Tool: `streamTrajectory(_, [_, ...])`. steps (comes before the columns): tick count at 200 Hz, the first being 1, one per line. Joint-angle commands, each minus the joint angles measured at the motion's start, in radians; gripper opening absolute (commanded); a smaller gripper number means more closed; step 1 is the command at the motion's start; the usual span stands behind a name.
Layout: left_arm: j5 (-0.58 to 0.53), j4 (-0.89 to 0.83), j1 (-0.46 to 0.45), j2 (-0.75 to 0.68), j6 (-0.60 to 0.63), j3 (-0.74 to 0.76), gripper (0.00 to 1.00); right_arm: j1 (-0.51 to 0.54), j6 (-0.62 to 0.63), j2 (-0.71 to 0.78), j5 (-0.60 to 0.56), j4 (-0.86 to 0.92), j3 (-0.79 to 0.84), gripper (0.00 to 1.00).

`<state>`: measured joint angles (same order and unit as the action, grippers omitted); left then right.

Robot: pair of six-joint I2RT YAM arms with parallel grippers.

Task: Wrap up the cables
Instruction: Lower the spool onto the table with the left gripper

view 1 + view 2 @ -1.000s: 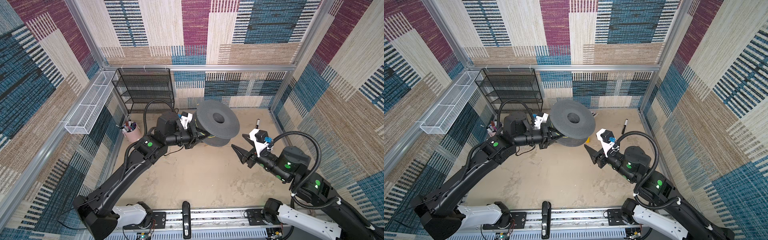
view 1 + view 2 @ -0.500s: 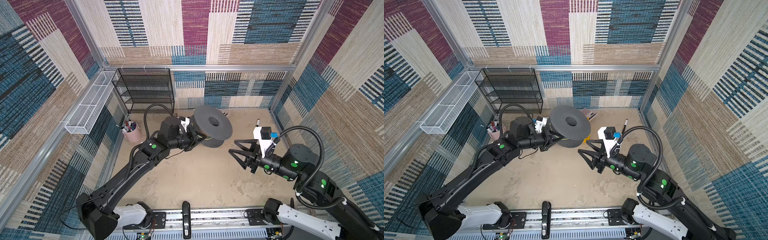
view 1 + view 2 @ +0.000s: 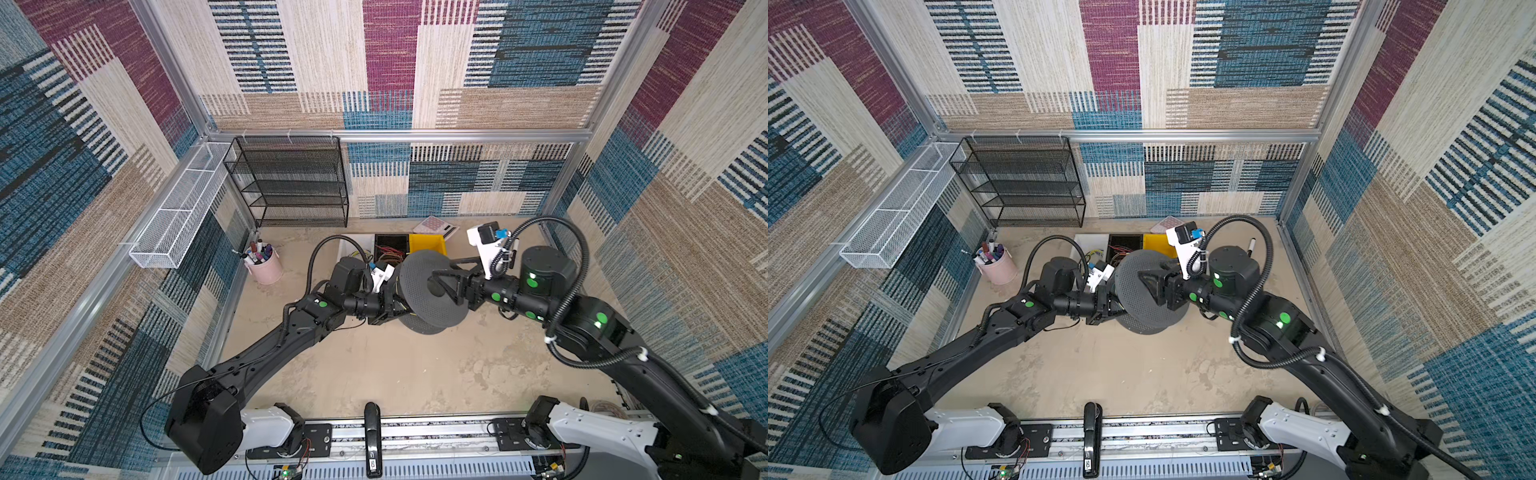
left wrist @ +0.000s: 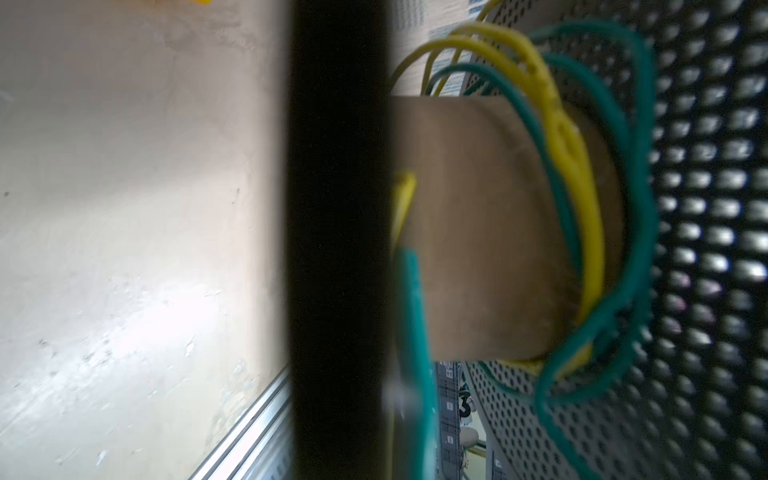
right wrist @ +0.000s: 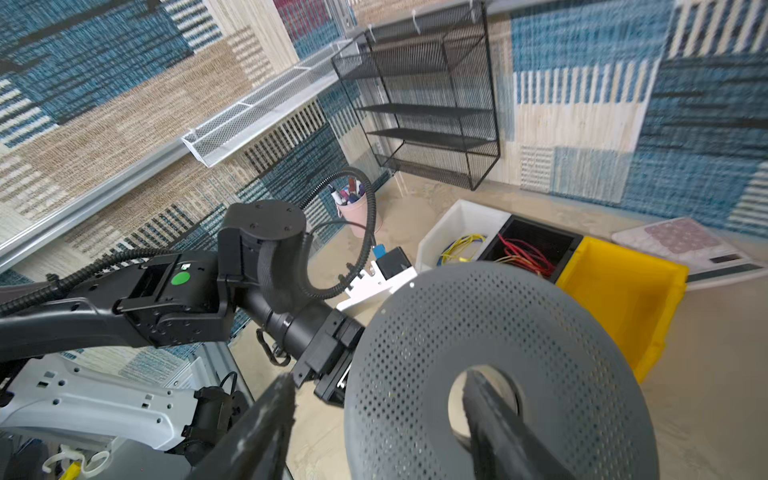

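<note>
the desk [image 3: 395, 374] is a mottled beige slab, scuffed pale in patches. it is boxed in by walls [image 3: 390, 50] of coarse woven cloth in blue, plum and sand blocks, set in an aluminium frame [image 3: 415, 135]. a black wire-mesh rack [image 3: 291, 183] stands at the back, a white mesh basket [image 3: 178, 216] hangs on the side wall, and a pink cup [image 3: 266, 270] of pens stands near it.

the spool [image 3: 424, 307] is tilted, with round grey flanges punched with small holes and a brown cardboard core [image 4: 478, 216]. the thin yellow wire [image 4: 569, 149] loops loosely round that core, tangled with a green wire [image 4: 640, 232].

the left pincer [image 3: 390, 305] is clenched on a flange's edge. the right pincer [image 5: 376, 380] is released, one finger [image 5: 494, 419] in front of the flange's centre hole and the other outside the rim.
</note>
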<state>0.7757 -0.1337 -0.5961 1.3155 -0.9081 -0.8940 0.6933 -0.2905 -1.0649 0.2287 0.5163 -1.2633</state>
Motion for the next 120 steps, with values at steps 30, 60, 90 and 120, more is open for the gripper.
streamTrajectory(30, [0.1,0.209,-0.001,0.062,0.137,0.159,0.0,-0.114,-0.024,-0.095,0.31,-0.217,0.073,0.65])
streamTrajectory(60, [0.125,0.286,-0.001,0.102,0.159,0.207,0.0,-0.206,-0.028,-0.093,0.354,-0.272,0.19,0.68])
streamTrajectory(90, [0.114,0.335,0.001,0.125,0.19,0.25,0.0,-0.282,-0.029,-0.058,0.363,-0.309,0.281,0.69])
streamTrajectory(120, [0.108,0.38,0.004,0.164,0.206,0.267,0.0,-0.36,-0.029,-0.016,0.355,-0.346,0.361,0.73])
